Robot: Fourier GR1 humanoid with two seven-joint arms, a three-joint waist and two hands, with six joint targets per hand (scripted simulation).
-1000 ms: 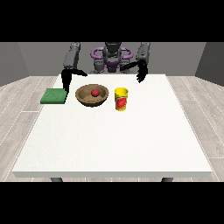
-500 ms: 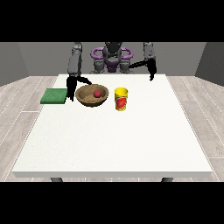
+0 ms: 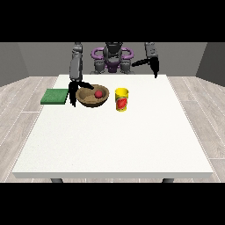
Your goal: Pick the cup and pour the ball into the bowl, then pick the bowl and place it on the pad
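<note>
A brown bowl (image 3: 90, 100) stands at the table's back left with a red ball (image 3: 99, 93) inside it. Just right of the bowl a yellow cup (image 3: 121, 99) with a red mark stands upright. The green pad (image 3: 55, 96) lies flat to the left of the bowl. The hand at the view's left (image 3: 74, 89) hangs at the bowl's left rim, fingers pointing down outside the wall and thumb reaching over the rim, spread apart. The hand at the view's right (image 3: 154, 68) is raised near the table's back edge, far from the cup, fingers relaxed and holding nothing.
The white table (image 3: 114, 140) stretches wide towards the camera in front of the bowl, cup and pad. The robot's torso (image 3: 113, 59) stands behind the table's back edge. Grey plank floor surrounds the table.
The hand at the view's left has come down from beside the bowl to its left rim. The hand at the view's right has swung outward and up. Bowl, cup and pad stayed put; the ball rolled slightly right inside the bowl.
</note>
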